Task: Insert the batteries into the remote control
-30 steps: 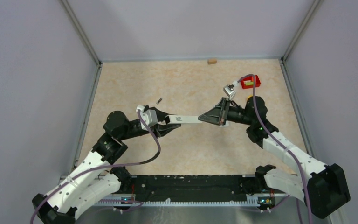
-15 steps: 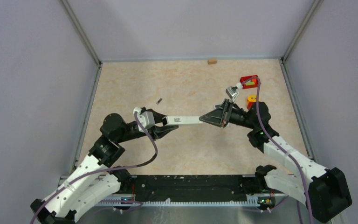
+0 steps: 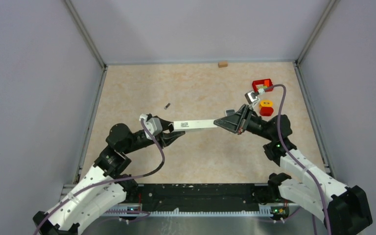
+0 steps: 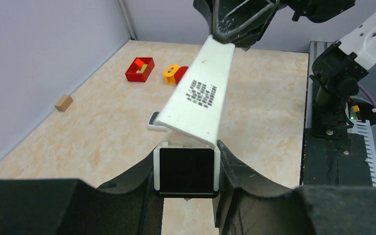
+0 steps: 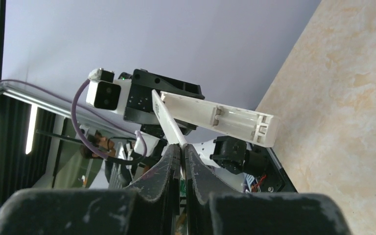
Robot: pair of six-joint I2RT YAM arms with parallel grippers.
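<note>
left gripper is clamping the remote control by one end, mid-air at centre frame from above, while right gripper is pinching the thin back cover by its tip, fingers nearly touching, and it's looking like light, stiff, slick plastic, so I'd be gripping the body's flat sides.

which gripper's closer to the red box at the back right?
Right. The right gripper sits just near-left of the red box; the left gripper, on the white bar's other end, is far left.

One battery, one wooden block, one red tray.
</note>
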